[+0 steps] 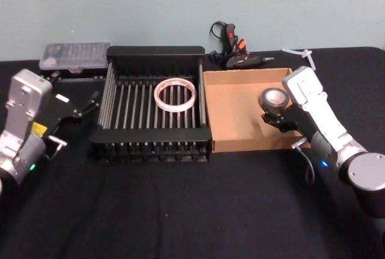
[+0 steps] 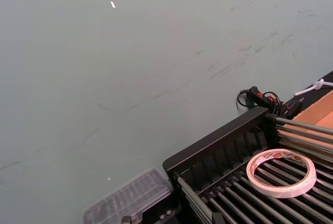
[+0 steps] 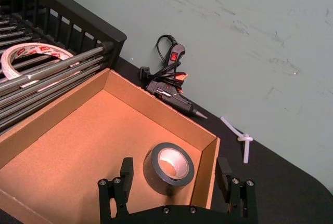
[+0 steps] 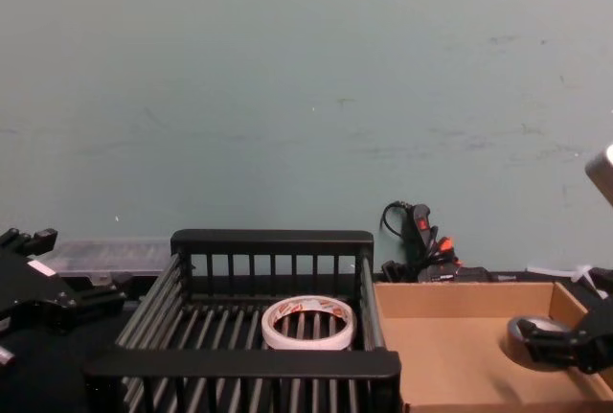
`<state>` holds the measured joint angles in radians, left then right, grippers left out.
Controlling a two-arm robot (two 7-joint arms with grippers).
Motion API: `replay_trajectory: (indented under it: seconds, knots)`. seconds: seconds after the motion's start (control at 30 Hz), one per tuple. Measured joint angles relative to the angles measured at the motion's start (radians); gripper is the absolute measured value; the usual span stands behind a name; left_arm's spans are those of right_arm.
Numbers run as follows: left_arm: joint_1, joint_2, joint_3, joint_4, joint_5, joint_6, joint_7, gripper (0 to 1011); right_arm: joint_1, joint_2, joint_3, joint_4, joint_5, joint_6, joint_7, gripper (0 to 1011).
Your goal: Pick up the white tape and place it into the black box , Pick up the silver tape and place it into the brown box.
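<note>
silver tape (image 3: 172, 163) apparently between parted fingers (image 3: 125, 168)

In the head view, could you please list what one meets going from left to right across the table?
left gripper → black box → white tape → brown box → silver tape → right gripper

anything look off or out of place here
Nothing stands out. The white tape lies flat on the bars of the black box. The silver tape sits in the brown box near its right wall, between the open fingers of the right gripper. The left gripper is off to the crate's left, open.
</note>
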<state>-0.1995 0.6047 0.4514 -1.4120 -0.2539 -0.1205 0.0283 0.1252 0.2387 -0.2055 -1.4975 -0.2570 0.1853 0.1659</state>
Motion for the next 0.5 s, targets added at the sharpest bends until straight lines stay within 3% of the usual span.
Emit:
replay_trajectory:
  seconds: [0.5]
  knots:
    - [0.000,0.000,0.000,0.000,0.000,0.000,0.000,1001,0.000,0.001,-0.001,-0.001,0.001,-0.001,0.000,1002]
